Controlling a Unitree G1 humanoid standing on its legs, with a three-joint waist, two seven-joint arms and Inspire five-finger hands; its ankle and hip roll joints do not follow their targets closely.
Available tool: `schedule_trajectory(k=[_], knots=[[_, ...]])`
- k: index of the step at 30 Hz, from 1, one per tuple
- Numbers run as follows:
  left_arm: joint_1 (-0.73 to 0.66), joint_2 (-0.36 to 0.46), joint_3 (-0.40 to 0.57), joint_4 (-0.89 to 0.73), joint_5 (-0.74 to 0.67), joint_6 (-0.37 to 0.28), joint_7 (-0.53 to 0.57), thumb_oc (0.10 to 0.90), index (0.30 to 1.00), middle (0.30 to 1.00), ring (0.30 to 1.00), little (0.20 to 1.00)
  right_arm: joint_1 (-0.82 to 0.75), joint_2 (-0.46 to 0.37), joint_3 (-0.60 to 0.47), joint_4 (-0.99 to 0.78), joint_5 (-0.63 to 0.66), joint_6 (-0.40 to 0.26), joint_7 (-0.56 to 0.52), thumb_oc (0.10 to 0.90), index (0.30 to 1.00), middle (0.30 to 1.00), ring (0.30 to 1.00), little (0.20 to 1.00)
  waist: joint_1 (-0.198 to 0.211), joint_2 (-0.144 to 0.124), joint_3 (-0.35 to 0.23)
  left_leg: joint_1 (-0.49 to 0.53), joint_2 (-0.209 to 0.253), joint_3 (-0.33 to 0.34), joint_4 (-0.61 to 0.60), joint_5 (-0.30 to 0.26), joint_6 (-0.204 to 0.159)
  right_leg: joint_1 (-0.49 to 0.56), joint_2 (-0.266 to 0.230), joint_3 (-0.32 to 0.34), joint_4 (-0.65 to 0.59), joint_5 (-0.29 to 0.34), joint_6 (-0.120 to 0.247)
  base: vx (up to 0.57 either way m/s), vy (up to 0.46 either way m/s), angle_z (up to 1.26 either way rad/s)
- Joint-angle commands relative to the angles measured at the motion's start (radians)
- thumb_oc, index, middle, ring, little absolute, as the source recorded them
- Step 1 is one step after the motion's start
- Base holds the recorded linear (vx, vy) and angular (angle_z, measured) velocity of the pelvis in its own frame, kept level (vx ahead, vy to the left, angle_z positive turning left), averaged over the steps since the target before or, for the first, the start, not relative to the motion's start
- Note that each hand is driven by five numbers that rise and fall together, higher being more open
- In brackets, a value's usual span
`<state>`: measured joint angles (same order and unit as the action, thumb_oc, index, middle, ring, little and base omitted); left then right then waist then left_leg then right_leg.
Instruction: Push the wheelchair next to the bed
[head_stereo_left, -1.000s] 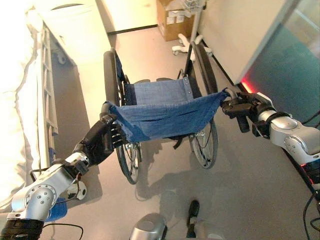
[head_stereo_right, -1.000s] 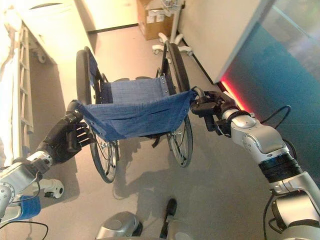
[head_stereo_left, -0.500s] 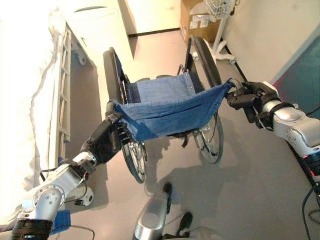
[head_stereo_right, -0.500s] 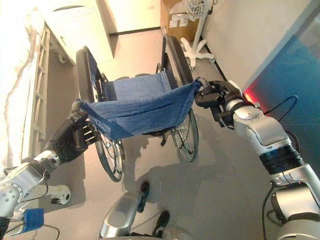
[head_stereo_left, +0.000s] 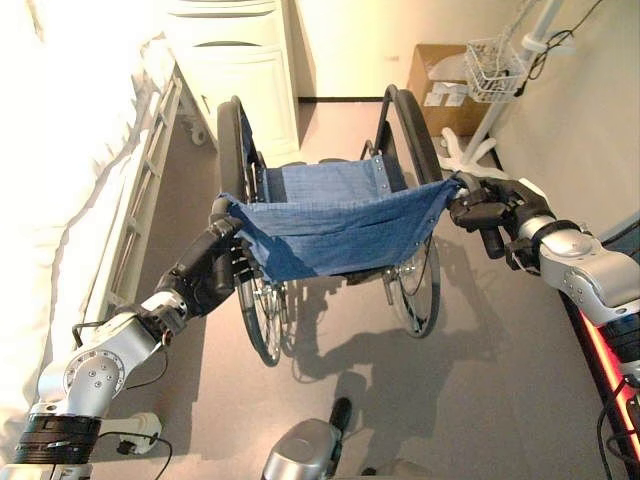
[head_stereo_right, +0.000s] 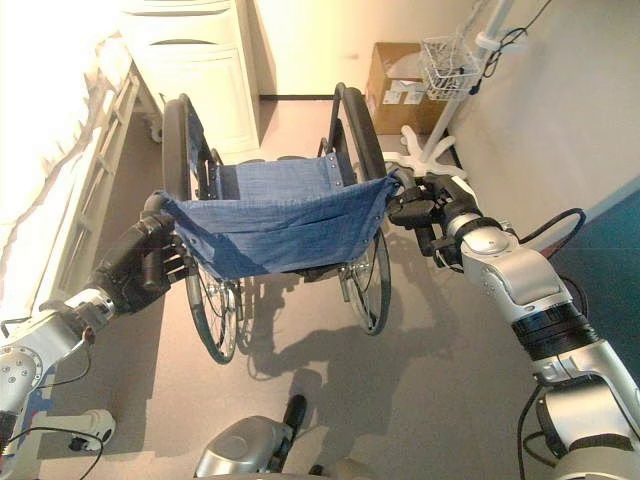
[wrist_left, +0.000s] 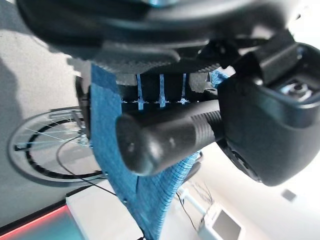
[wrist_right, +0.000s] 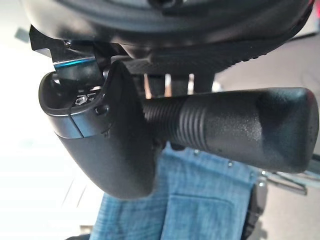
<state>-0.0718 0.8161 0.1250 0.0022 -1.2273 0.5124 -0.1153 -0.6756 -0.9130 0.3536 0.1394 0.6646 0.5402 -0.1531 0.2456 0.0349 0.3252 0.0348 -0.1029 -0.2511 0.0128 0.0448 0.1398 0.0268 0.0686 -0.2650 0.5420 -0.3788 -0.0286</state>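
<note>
Wheelchair (head_stereo_left: 335, 225) on floor (head_stereo_left: 480, 380), rear toward robot, bed (head_stereo_left: 60, 150) along its left side, near but apart. Left hand (head_stereo_left: 205, 275) curled round left push handle (wrist_left: 165, 137); right hand (head_stereo_left: 490, 210) curled round right push handle (wrist_right: 235, 127). Grip on both handles likely gives even thrust and steering control. Blue fabric backrest (head_stereo_left: 335, 235) sags between handles. White cabinet (head_stereo_left: 245, 75) ahead, past bed end; cardboard box (head_stereo_left: 440, 75) and stand with wire basket (head_stereo_left: 495, 65) ahead-right. Judgement: push under way; chair heading roughly parallel to bed rail (head_stereo_left: 140, 210), to park alongside.
</note>
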Motion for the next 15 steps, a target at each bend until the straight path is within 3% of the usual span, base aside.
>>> schedule_trajectory(k=[1, 3, 4, 5, 6, 8, 9, 12, 15], knots=[[-0.083, 0.214, 0.176, 0.064, -0.094, -0.214, 0.027, 0.400, 0.300, 0.300, 0.300, 0.300, -0.136, 0.007, 0.024, -0.132, 0.048, -0.243, 0.180, 0.400, 0.300, 0.300, 0.300, 0.300, 0.038, -0.104, -0.168, -0.236, -0.013, 0.255, 0.246, -0.059, -0.096, 0.040, -0.166, 0.027, -0.301, 0.322, 0.139, 0.18, -0.192, 0.77], [-0.105, 0.216, 0.150, 0.064, -0.096, -0.228, 0.038, 0.400, 0.300, 0.300, 0.300, 0.300, -0.148, -0.009, 0.027, -0.133, 0.061, -0.244, 0.171, 0.400, 0.300, 0.300, 0.300, 0.300, 0.019, -0.099, -0.153, -0.193, -0.006, 0.177, 0.242, -0.094, -0.108, -0.007, -0.221, 0.083, -0.402, 0.382, 0.156, 0.26, -0.335, 1.22], [-0.124, 0.222, 0.132, 0.059, -0.089, -0.239, 0.050, 0.400, 0.300, 0.300, 0.300, 0.300, -0.174, -0.017, 0.041, -0.142, 0.086, -0.233, 0.145, 0.400, 0.300, 0.300, 0.300, 0.300, 0.003, -0.107, -0.142, -0.145, 0.016, 0.126, 0.217, -0.127, -0.117, -0.069, -0.280, 0.126, -0.472, 0.489, 0.189, 0.31, -0.417, 1.35], [-0.127, 0.223, 0.128, 0.056, -0.088, -0.241, 0.057, 0.400, 0.300, 0.300, 0.300, 0.300, -0.179, -0.018, 0.044, -0.147, 0.092, -0.230, 0.141, 0.400, 0.300, 0.300, 0.300, 0.300, 0.000, -0.108, -0.139, -0.134, 0.022, 0.116, 0.211, -0.134, -0.119, -0.075, -0.287, 0.131, -0.485, 0.508, 0.194, 0.46, -0.597, 1.55], [-0.128, 0.227, 0.128, 0.040, -0.078, -0.244, 0.075, 0.400, 0.300, 0.300, 0.300, 0.300, -0.197, -0.011, 0.040, -0.164, 0.114, -0.209, 0.125, 0.400, 0.300, 0.300, 0.300, 0.300, -0.005, -0.124, -0.128, -0.092, 0.058, 0.079, 0.194, -0.171, -0.134, -0.113, -0.324, 0.158, -0.550, 0.583, 0.224, 0.29, -0.365, 1.08], [-0.123, 0.227, 0.133, 0.025, -0.071, -0.244, 0.090, 0.400, 0.300, 0.300, 0.300, 0.300, -0.208, -0.005, 0.032, -0.181, 0.128, -0.186, 0.117, 0.400, 0.300, 0.300, 0.300, 0.300, -0.008, -0.133, -0.122, -0.069, 0.085, 0.059, 0.192, -0.192, -0.145, -0.124, -0.324, 0.168, -0.563, 0.599, 0.232, 0.35, -0.434, 0.89], [-0.108, 0.217, 0.142, 0.006, -0.056, -0.239, 0.084, 0.400, 0.300, 0.300, 0.300, 0.300, -0.216, -0.002, 0.028, -0.187, 0.140, -0.166, 0.108, 0.400, 0.300, 0.300, 0.300, 0.300, -0.004, -0.148, -0.121, -0.053, 0.117, 0.047, 0.193, -0.200, -0.161, -0.121, -0.311, 0.168, -0.538, 0.574, 0.239, 0.35, -0.421, 0.64], [-0.062, 0.193, 0.153, -0.015, -0.044, -0.246, 0.071, 0.400, 0.300, 0.300, 0.300, 0.300, -0.232, -0.017, 0.041, -0.172, 0.160, -0.159, 0.124, 0.400, 0.300, 0.300, 0.300, 0.300, -0.002, -0.161, -0.132, -0.048, 0.145, 0.027, 0.209, -0.176, -0.178, -0.097, -0.283, 0.155, -0.521, 0.524, 0.238, 0.35, -0.320, 0.59], [0.027, 0.153, 0.196, -0.080, -0.038, -0.245, 0.090, 0.400, 0.300, 0.300, 0.300, 0.300, -0.261, -0.037, 0.086, -0.157, 0.193, -0.160, 0.138, 0.400, 0.300, 0.300, 0.300, 0.300, 0.002, -0.172, -0.155, -0.041, 0.215, 0.068, 0.242, -0.053, -0.217, -0.061, -0.238, 0.099, -0.505, 0.457, 0.192, 0.27, -0.198, 0.90]])
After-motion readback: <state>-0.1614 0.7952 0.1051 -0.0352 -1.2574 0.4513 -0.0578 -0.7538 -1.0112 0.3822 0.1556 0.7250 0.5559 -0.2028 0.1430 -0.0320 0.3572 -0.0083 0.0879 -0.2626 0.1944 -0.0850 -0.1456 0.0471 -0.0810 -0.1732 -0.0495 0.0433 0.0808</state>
